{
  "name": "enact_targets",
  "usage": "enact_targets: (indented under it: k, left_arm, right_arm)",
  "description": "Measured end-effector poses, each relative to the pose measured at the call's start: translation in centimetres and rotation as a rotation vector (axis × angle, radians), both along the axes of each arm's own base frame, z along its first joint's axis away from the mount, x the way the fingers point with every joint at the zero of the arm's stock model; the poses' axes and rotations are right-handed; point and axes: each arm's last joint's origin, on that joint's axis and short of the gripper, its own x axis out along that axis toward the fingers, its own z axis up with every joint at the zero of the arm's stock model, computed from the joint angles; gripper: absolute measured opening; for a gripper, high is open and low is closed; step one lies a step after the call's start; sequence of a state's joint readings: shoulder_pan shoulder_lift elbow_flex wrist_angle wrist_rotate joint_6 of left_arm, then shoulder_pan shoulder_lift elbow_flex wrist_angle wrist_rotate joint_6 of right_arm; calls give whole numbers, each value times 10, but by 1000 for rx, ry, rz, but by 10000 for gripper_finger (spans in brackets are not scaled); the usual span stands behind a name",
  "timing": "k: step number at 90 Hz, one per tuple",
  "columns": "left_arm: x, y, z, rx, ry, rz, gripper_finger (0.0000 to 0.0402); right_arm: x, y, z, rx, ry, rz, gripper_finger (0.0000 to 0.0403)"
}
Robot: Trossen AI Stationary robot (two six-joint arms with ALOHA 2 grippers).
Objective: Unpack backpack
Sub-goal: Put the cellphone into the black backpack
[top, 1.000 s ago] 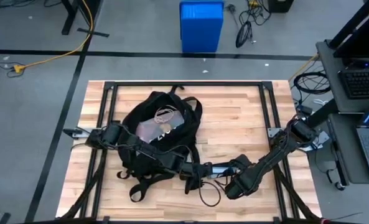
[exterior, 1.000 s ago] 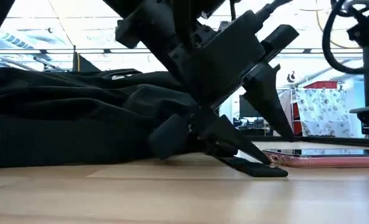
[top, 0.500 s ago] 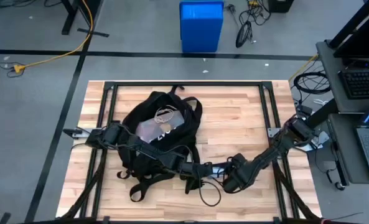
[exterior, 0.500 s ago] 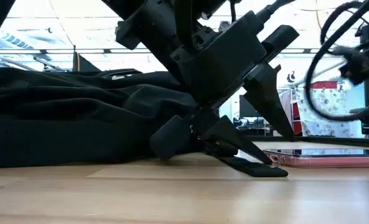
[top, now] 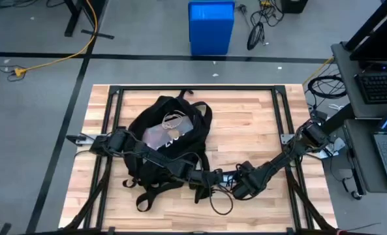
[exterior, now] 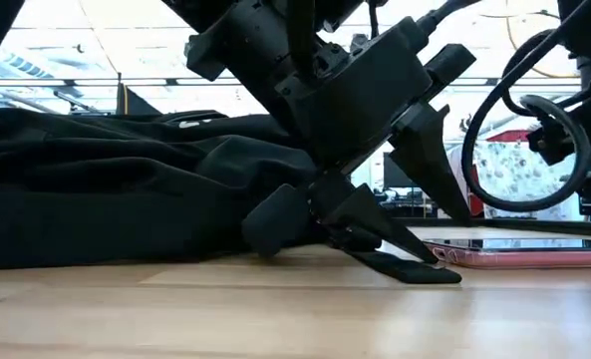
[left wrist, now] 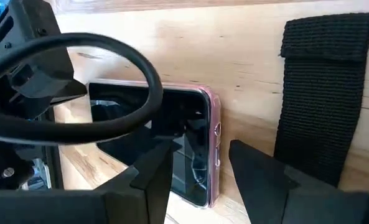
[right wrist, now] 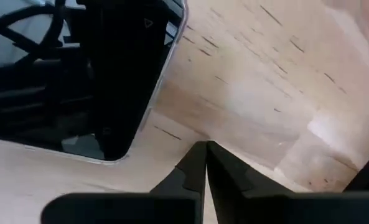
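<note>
Left fingers [left wrist: 196, 177] spread over phone [left wrist: 172, 143] beside strap [left wrist: 324, 93]; right fingers [right wrist: 204, 168] pressed together, crowding in, risking arms colliding on bench [top: 245, 117]

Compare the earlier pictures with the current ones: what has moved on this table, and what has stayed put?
The right gripper has slid left along the near edge, closing on the pink-cased phone and the left gripper; its fingers are together. The left gripper stays open, low beside the phone. The backpack, its strap and the phone have not shifted.
</note>
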State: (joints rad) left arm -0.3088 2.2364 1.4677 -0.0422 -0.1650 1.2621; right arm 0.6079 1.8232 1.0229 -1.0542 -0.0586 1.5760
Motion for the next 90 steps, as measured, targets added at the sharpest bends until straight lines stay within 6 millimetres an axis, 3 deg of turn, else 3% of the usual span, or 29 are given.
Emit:
enact_targets:
  k: [16, 30, 48, 90]
  left_arm:
    - [0, 0, 0, 0, 0, 0, 153]
    - [0, 0, 0, -1, -1, 0, 153]
    - [0, 0, 0, -2, -4, 0, 153]
    - [0, 0, 0, -3, -6, 1, 153]
  right_arm:
    - [-1, -1, 0, 7, 11, 59, 0]
    - [-1, 0, -1, -21, -7, 0, 0]
    - [1, 0, -1, -30, -33, 113, 0]
    - [-5, 10, -3, -122, -63, 616, 0]
